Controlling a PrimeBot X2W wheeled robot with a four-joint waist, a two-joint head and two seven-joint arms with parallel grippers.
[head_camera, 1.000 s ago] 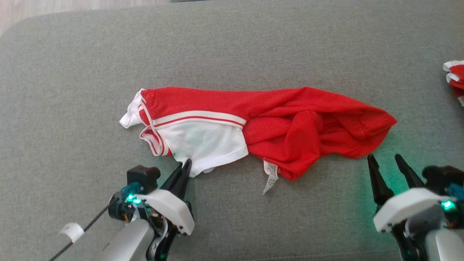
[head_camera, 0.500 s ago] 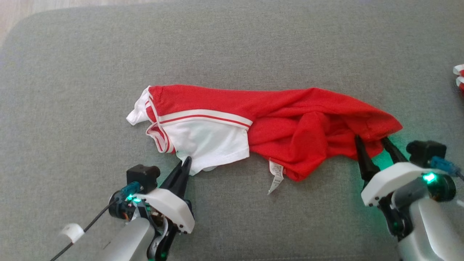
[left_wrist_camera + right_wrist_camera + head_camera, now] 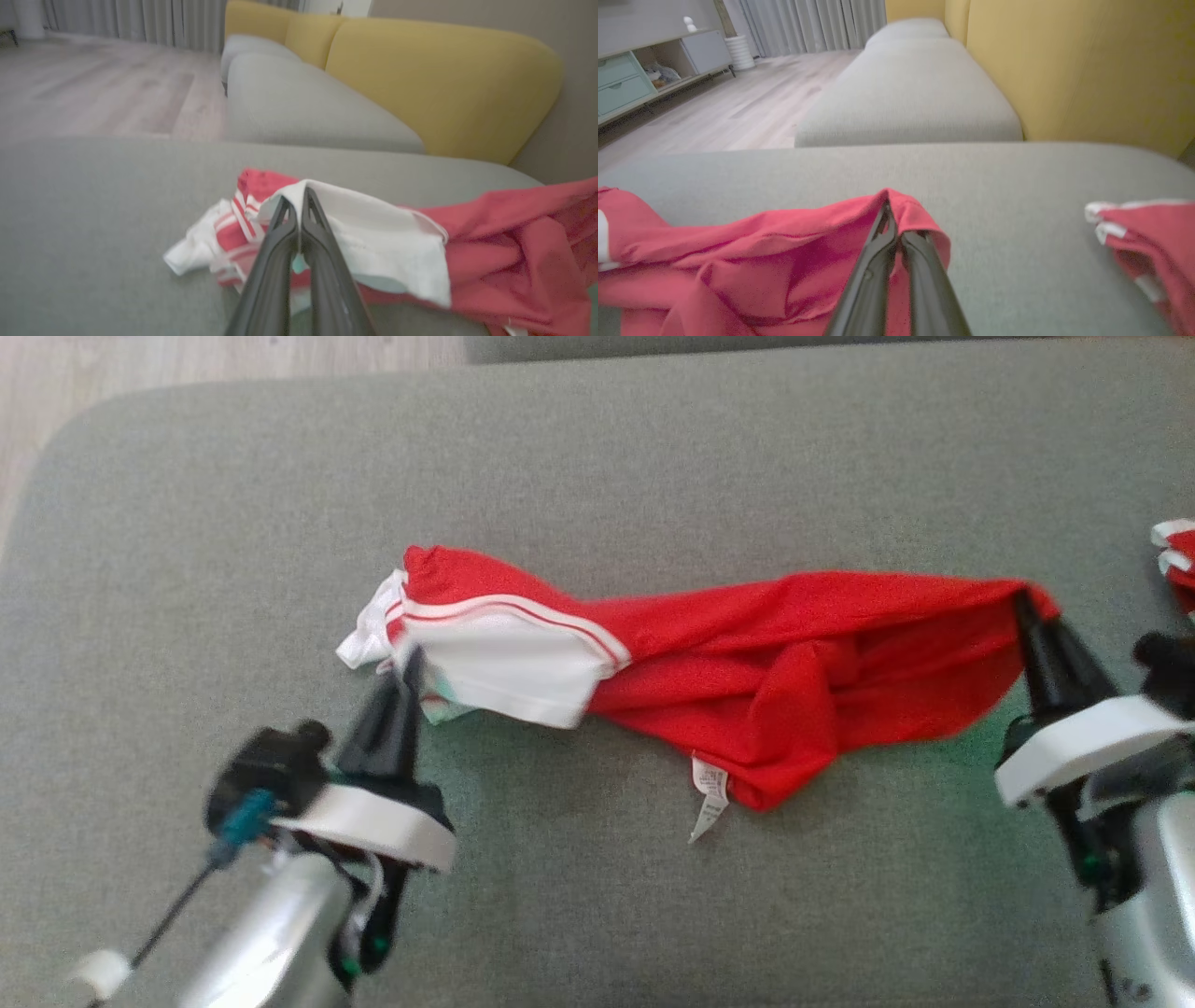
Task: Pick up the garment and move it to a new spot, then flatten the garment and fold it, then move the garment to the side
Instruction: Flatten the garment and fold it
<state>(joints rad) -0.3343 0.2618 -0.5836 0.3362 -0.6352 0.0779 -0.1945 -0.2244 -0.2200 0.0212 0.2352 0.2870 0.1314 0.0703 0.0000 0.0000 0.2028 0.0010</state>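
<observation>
Garment [image 3: 747, 691] pinched by left hand [image 3: 411, 660] and right hand [image 3: 1021, 600].

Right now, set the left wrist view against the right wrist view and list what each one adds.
Left wrist view adds: the left claw shut on the white section, beside striped trim. Right wrist view adds: the right claw shut on the red hem, a second red-and-white garment at right, a cabinet with teal drawers. Shared: the garment, grey cushion, yellow backrest, wood floor.

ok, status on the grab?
Left gripper shut on garment, white end. Right gripper shut on red end. Other red garment far right, apart.
</observation>
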